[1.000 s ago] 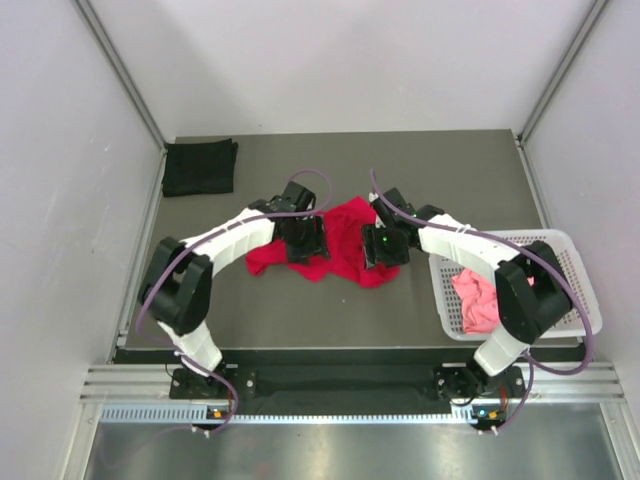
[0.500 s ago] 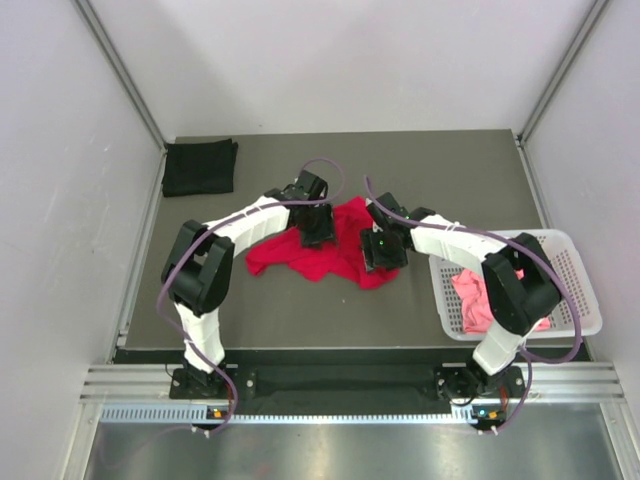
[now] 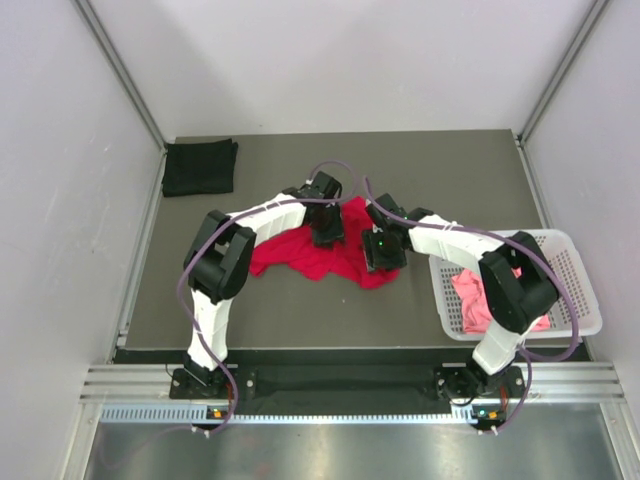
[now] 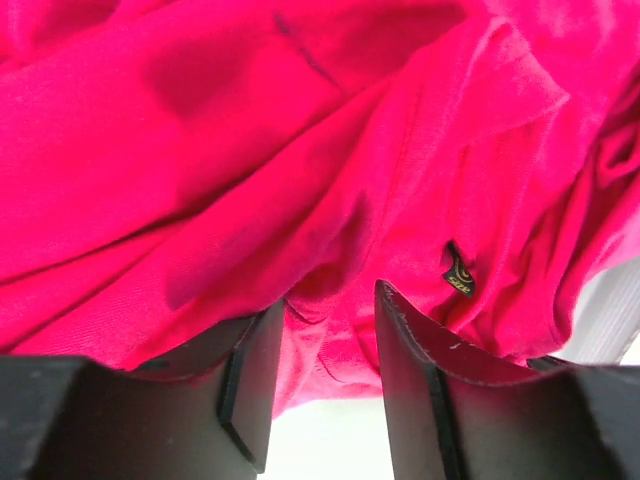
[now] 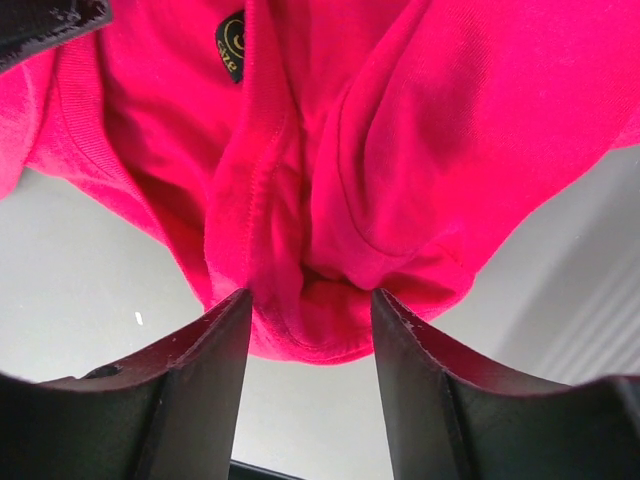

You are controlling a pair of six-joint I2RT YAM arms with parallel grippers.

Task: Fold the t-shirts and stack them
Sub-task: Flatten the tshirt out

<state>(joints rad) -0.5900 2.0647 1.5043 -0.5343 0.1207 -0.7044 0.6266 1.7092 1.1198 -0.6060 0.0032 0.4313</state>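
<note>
Left fingers [image 4: 250, 385] and right fingers [image 5: 195, 385] stand part-open astride folds of the red t-shirt [image 4: 200, 150]; better pinch one layer each, then spread it on the surface [image 5: 80, 250].
</note>
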